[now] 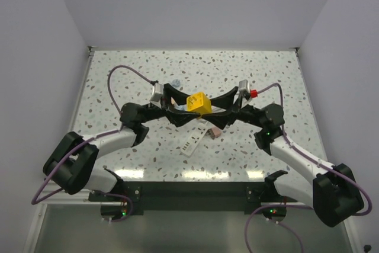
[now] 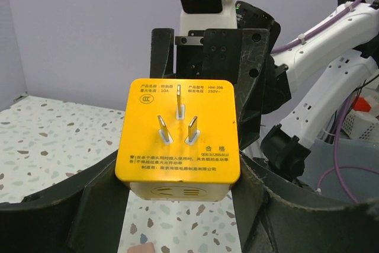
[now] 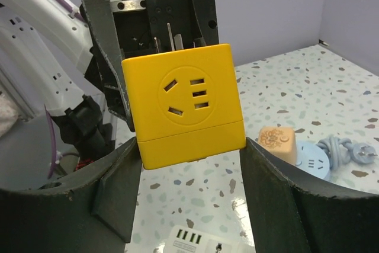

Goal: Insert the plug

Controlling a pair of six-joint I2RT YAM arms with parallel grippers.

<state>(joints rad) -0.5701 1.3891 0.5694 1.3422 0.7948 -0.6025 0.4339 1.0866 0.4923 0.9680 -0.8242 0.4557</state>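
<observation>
Both arms on the adapter, plug lying on the desk

Over the speckled desk (image 1: 118, 75), the left gripper (image 2: 180, 191) and right gripper (image 3: 190, 152) both look clenched on the yellow cube adapter (image 1: 199, 103), held above the white power strip (image 1: 194, 141). The dusty-pink plug (image 1: 215, 132) lies just beside that strip, ungrasped. We judge that one gripper must let go, then take the plug squarely by its sides.

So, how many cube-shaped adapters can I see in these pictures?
2. The yellow cube is gripped in the air between the left tool and the right tool; the peach cube stands by a pale blue disc on the table. More may be hidden.
</observation>
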